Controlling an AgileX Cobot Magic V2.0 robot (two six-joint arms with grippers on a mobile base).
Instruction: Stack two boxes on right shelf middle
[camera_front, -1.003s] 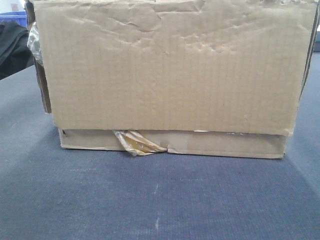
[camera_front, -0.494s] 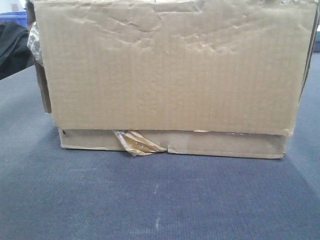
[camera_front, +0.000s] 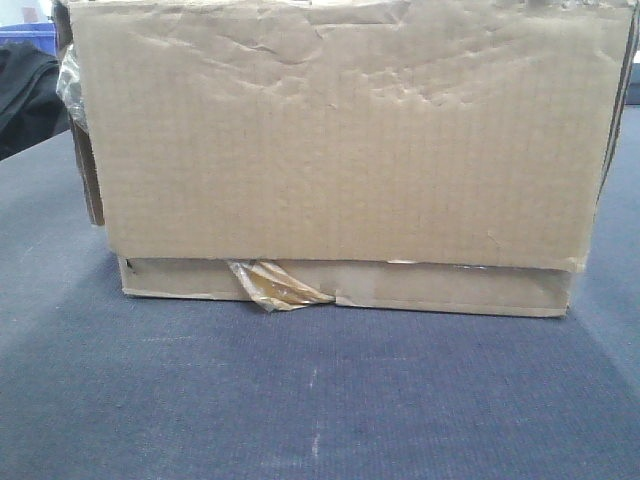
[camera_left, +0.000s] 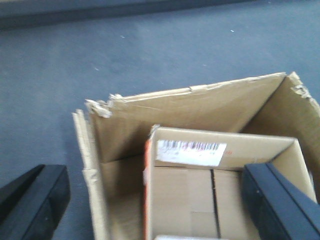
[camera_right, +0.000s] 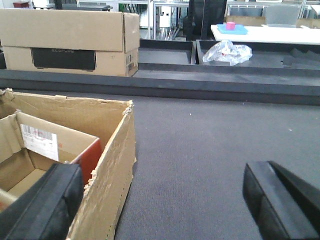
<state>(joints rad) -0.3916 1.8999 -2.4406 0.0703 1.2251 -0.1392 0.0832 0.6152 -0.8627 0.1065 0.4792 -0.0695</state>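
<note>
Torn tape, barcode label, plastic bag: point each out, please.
torn tape (camera_front: 278, 286), front-facing view, middle of the crumpled strip.
barcode label (camera_left: 190, 152), left wrist view, centre of the white sticker.
plastic bag (camera_right: 230, 51), right wrist view, its crinkled middle.

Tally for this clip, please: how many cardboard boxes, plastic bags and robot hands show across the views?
Cardboard boxes: 3 (big open box, smaller box inside it, far box)
Plastic bag: 1
Hands: 2 (left hand, right hand)
Total: 6
</note>
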